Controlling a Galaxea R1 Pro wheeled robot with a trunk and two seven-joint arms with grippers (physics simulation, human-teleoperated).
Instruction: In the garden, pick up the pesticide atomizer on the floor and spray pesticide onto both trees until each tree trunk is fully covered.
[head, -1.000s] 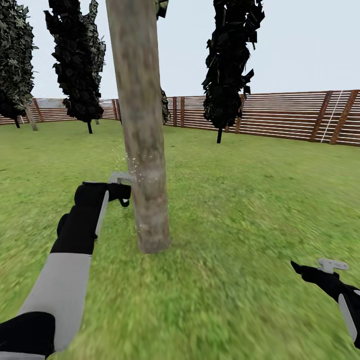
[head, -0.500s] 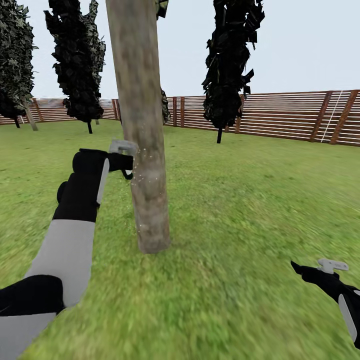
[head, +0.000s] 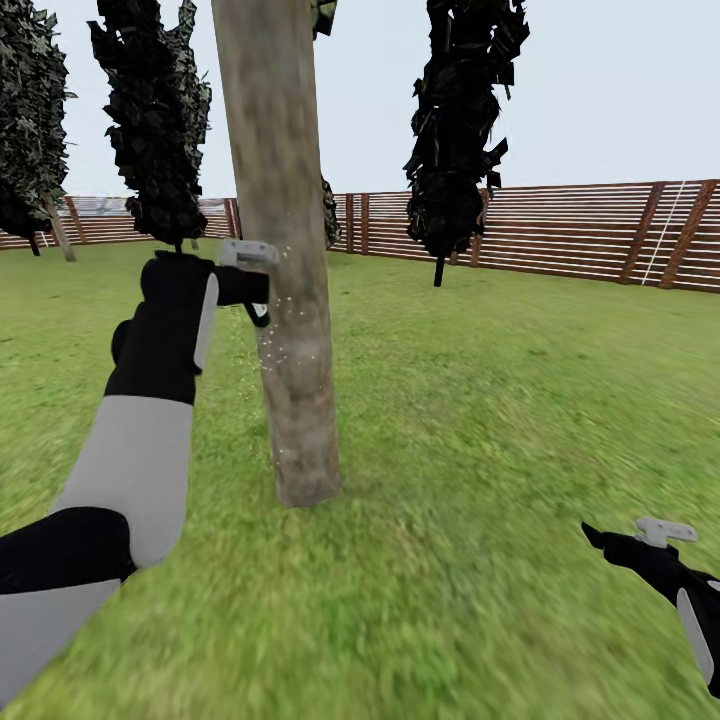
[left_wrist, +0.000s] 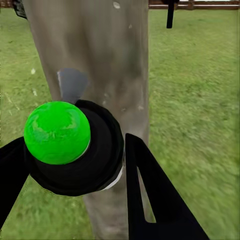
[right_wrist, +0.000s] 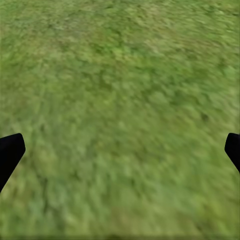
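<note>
My left gripper (left_wrist: 75, 165) was clamped on the pesticide atomizer (left_wrist: 80, 155), its black fingers (left_wrist: 150, 195) pressed against the bottle's sides, a green round part of the bottle facing the wrist camera. In the head view the light grey wrist camera on my left gripper sat just beside the tree trunk (head: 285, 250), with pale specks of spray on and around the trunk near it.

My right gripper (head: 640, 545) hung low over the floor (head: 480, 420), well apart from the trunk, fingers (right_wrist: 10, 152) spread wide and empty.

I judged the pick-up done and the first trunk partly sprayed: the specks showed only along its middle and lower stretch, so I could not call it covered. The other trees (head: 460, 130) by the fence (head: 580, 235) looked untouched, so the second trunk was probably left to do.
</note>
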